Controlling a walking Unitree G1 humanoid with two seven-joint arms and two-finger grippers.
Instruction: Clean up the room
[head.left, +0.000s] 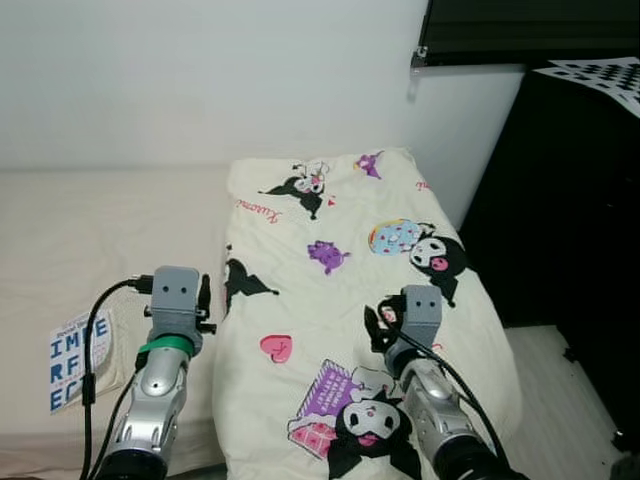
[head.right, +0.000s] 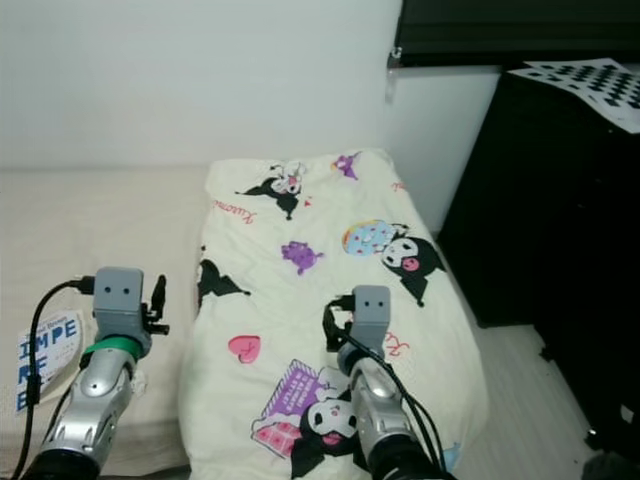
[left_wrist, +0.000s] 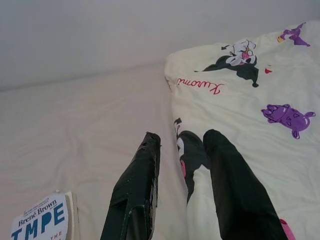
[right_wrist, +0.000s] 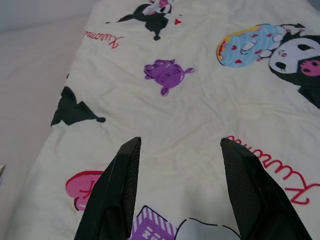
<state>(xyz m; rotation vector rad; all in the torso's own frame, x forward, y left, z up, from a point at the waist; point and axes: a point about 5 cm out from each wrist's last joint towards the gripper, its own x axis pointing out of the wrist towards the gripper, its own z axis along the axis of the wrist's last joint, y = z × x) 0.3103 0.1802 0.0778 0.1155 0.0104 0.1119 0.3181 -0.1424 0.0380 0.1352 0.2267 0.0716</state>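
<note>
the cartoon-print blanket (head.left: 350, 300) lies folded along the bed (head.left: 90, 240), next to the black cabinet (head.left: 570, 220). right gripper (right_wrist: 180, 195) hovers over the blanket, fingers wide; left gripper (left_wrist: 185, 195) is over the bare bed beside it, part open. likely tidying bedding. a book (head.left: 75, 360) lies beside the blanket.

blanket (head.left: 350, 270) on bed (head.left: 90, 240), right side; book (head.left: 78, 358) left; cabinet (head.left: 580, 230) right of bed.
</note>
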